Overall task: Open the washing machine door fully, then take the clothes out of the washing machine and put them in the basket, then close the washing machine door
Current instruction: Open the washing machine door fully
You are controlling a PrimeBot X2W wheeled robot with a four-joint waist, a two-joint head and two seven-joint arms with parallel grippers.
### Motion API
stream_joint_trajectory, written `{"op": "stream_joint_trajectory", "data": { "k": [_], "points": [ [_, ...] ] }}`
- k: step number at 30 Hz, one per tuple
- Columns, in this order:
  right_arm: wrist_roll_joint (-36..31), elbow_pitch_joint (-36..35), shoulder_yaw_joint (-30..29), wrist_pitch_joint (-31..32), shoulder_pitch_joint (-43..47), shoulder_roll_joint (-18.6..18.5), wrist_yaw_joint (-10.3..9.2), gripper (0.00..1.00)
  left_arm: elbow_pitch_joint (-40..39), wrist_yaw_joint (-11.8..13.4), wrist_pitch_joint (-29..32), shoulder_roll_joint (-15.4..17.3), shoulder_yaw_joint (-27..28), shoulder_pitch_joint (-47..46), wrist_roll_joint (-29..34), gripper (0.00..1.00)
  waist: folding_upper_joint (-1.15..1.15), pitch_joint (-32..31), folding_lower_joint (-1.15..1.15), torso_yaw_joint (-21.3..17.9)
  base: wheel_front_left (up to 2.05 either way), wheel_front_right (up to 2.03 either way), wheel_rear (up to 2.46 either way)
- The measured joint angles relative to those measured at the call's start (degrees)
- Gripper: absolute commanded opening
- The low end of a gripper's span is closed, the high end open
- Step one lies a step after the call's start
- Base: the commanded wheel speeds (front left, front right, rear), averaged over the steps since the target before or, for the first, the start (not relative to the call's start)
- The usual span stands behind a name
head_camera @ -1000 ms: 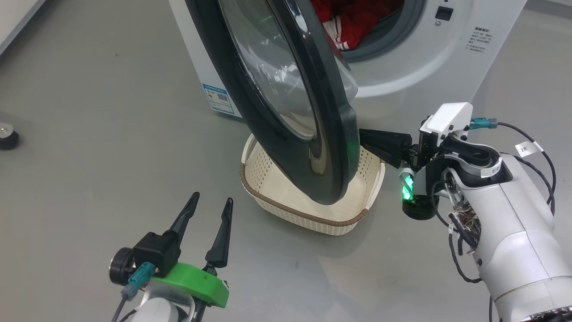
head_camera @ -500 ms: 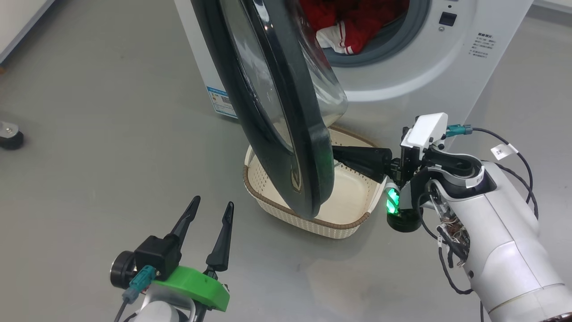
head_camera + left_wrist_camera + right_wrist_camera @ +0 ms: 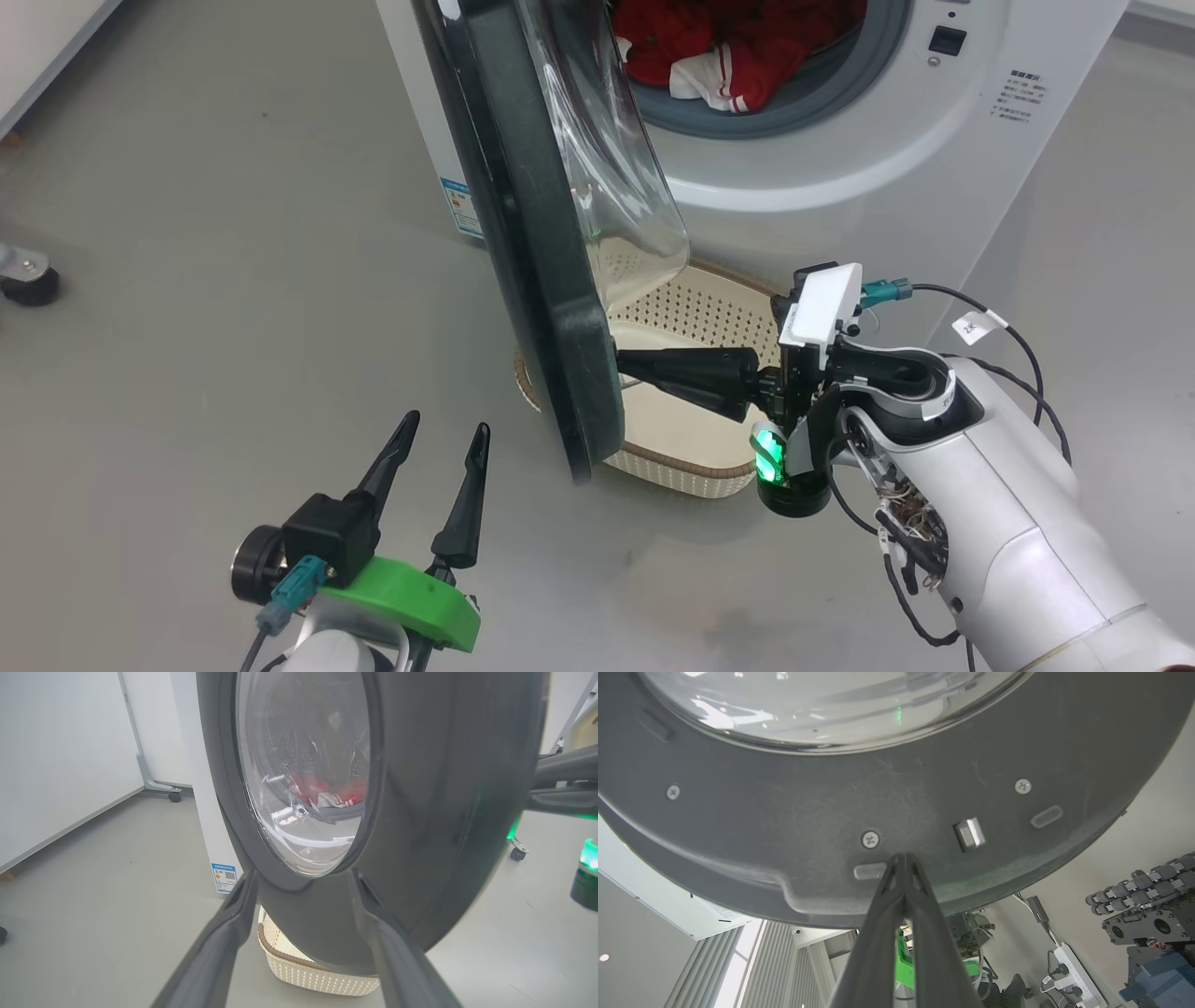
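Observation:
The washing machine door (image 3: 541,280) stands edge-on, swung well out from the white washing machine (image 3: 840,187); its clear glass bowl (image 3: 616,187) faces the drum. My right gripper (image 3: 624,364) is shut, its tips (image 3: 903,858) pressed against the door's grey inner face (image 3: 784,835) beside a metal latch (image 3: 969,833). The red and white clothes (image 3: 728,47) lie in the drum. The cream basket (image 3: 709,308) sits on the floor below the opening, partly hidden by the door. My left gripper (image 3: 443,429) hangs open and empty in front of the door's outer face (image 3: 420,812).
A blue sticker (image 3: 462,205) marks the machine's lower corner. A caster wheel (image 3: 28,280) sits on the grey floor at far left. A white panel on casters (image 3: 175,795) stands behind the machine. A power strip (image 3: 1078,970) and equipment lie beyond the door.
The door has swung further open, from angled to nearly edge-on, with my shut right gripper following against its inner face. More of the basket shows. My left gripper has stayed put.

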Motion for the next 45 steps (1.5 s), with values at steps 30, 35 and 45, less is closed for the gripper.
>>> {"op": "stream_joint_trajectory", "data": {
  "k": [30, 35, 45],
  "points": [
    [-22.3, -5.5, 10.9, -16.6, 0.4, -7.7, 9.75, 0.00, -0.4, 1.1, 0.0, 0.3, 6.7, 2.0, 4.1, 1.00, 0.00, -3.6, 0.00, -5.8, 0.00, 0.00, 0.00],
    [-28.7, -7.1, 12.3, -22.0, 2.3, -9.7, 11.81, 0.00, -0.7, 1.4, 0.0, 0.9, 8.9, 2.7, 4.4, 1.00, 0.00, -4.8, 0.00, -8.4, 0.00, 0.00, 0.00],
    [-49.8, -10.2, 16.0, -38.6, 5.8, -18.1, 12.67, 0.00, -0.9, 1.4, 0.0, 1.8, 11.6, 5.3, 5.1, 1.00, 0.00, -7.6, 0.00, -13.1, 0.00, 0.00, 0.00]
  ]
}}
